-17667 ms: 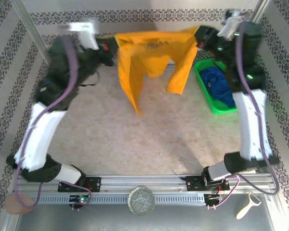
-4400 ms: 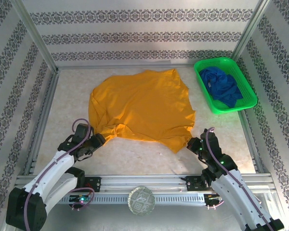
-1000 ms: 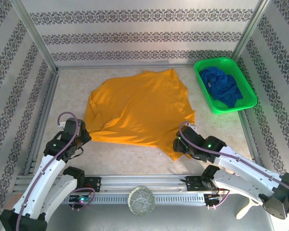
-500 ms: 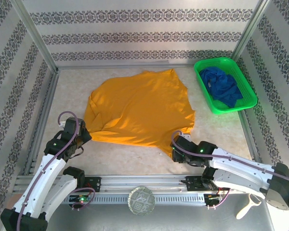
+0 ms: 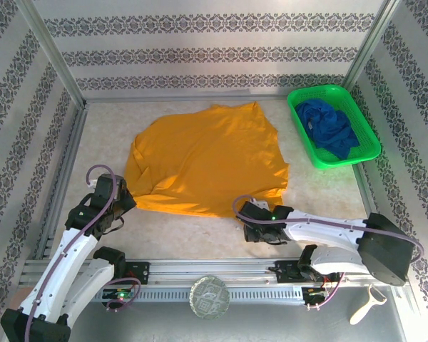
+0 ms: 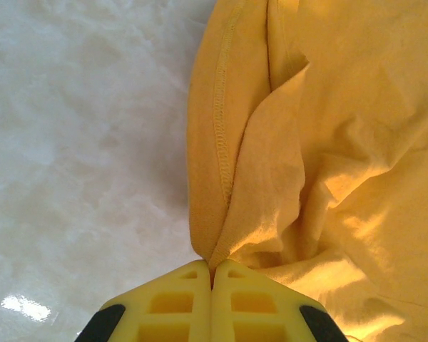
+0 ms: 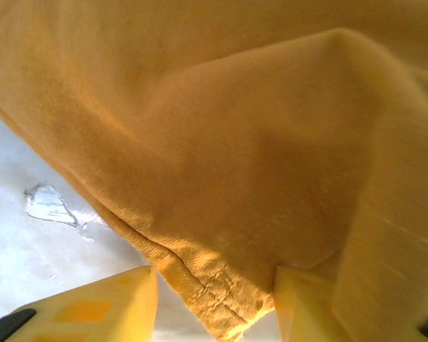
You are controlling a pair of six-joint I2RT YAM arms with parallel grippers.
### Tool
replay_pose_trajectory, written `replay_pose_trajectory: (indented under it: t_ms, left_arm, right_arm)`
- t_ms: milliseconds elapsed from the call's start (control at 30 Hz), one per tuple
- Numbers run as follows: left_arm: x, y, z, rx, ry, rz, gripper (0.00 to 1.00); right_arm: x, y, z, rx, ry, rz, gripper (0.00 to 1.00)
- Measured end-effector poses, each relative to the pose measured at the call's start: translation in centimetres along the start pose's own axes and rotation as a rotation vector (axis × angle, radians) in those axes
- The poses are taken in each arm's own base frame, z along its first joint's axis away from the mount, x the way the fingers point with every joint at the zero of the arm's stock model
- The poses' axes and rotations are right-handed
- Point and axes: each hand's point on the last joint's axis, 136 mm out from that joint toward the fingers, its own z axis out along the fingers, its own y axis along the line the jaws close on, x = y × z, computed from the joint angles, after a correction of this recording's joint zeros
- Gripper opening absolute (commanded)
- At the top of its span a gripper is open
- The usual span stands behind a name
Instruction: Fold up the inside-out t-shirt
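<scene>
Left of the green basket (image 5: 333, 135), the inside-out t-shirt (image 5: 207, 160) lies spread flat. Left gripper (image 6: 212, 274), farthest from the basket: jaws fully closed, pinching a shirt fold. Right gripper (image 7: 215, 285), closer to the basket: jaws partly apart, straddling the shirt's hem, not clamped.

The left arm (image 5: 70, 265) and right arm (image 5: 327, 231) were clad in white shells with black joints. A purple cable (image 5: 98, 169) was routed along each. Yellow recessed fingers (image 6: 172, 308) were fitted.
</scene>
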Motion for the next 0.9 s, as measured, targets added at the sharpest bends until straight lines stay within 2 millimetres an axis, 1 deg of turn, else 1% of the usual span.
replay_pose_trajectory:
  t_ms: [100, 200, 267, 300, 367, 500, 567, 633, 800, 900]
  left_arm:
    - [0.0, 0.0, 0.0, 0.0, 0.001, -0.001, 0.0]
    - [0.0, 0.1, 0.0, -0.001, 0.001, -0.006, 0.0]
    - [-0.1, 0.2, 0.0, -0.005, -0.002, -0.012, 0.0]
    - [-0.3, 0.3, 0.1, -0.01, -0.005, -0.018, 0.0]
    - [-0.5, 0.7, 0.2, -0.024, -0.008, -0.027, 0.0]
    - [-1.1, 1.3, 1.0, -0.058, -0.006, -0.044, 0.0]
    - [-1.1, 1.3, 1.4, -0.067, 0.007, -0.044, 0.0]
    - [-1.0, 1.2, 1.7, -0.063, 0.021, -0.044, 0.0]
    - [-0.9, 0.9, 1.8, -0.04, 0.019, -0.047, 0.0]
    - [-0.9, 0.7, 2.1, -0.038, 0.024, -0.047, 0.0]
  right_arm:
    - [-0.3, 0.3, 0.1, -0.013, -0.012, 0.005, 0.01]
    - [-0.5, 0.5, -0.6, -0.037, -0.03, 0.005, 0.0]
    - [-1.0, 0.3, -1.8, -0.059, -0.052, 0.01, 0.0]
    - [-1.7, 0.2, -2.7, -0.075, -0.072, 0.021, 0.0]
    - [-3.6, 0.3, -5.1, -0.113, -0.125, 0.044, 0.0]
    - [-8.7, 0.6, -10.8, -0.19, -0.258, 0.083, 0.0]
    - [-10.5, 0.6, -12.6, -0.204, -0.298, 0.079, 0.0]
    - [-11.4, 0.3, -13.4, -0.196, -0.309, 0.058, 0.0]
    - [-12.0, -0.2, -13.3, -0.159, -0.268, -0.002, 0.0]
    - [-13.0, -0.2, -13.8, -0.151, -0.256, -0.031, 0.0]
